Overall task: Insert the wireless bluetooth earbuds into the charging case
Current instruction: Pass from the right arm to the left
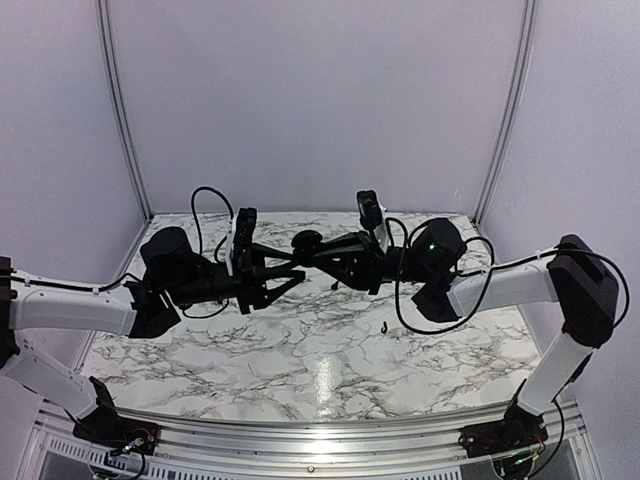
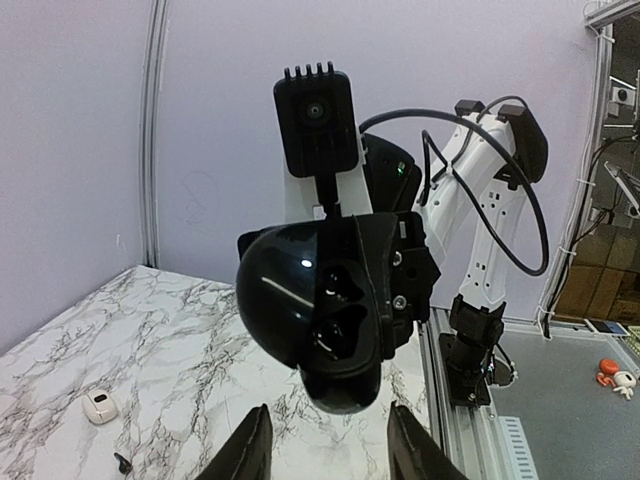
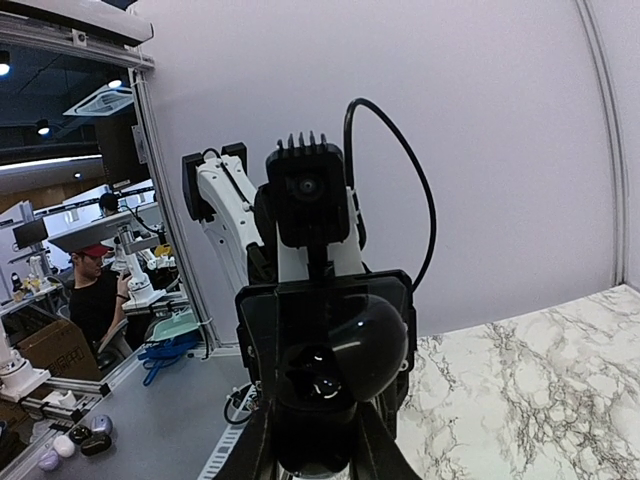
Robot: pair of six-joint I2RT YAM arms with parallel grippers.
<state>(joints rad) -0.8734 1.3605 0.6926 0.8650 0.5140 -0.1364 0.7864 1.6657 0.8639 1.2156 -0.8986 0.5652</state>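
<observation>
The left arm [image 1: 70, 305] and the right arm [image 1: 510, 285] look the same: white links between bulky black joint housings. Thin black cables [image 3: 347, 150] run along them in loose loops. 1 small green light [image 1: 432, 246] shines on a black housing of the right arm. Each wrist carries a black camera block [image 2: 313, 120] with short fins on top. The pincer fingers [image 2: 250, 450] are black.
</observation>
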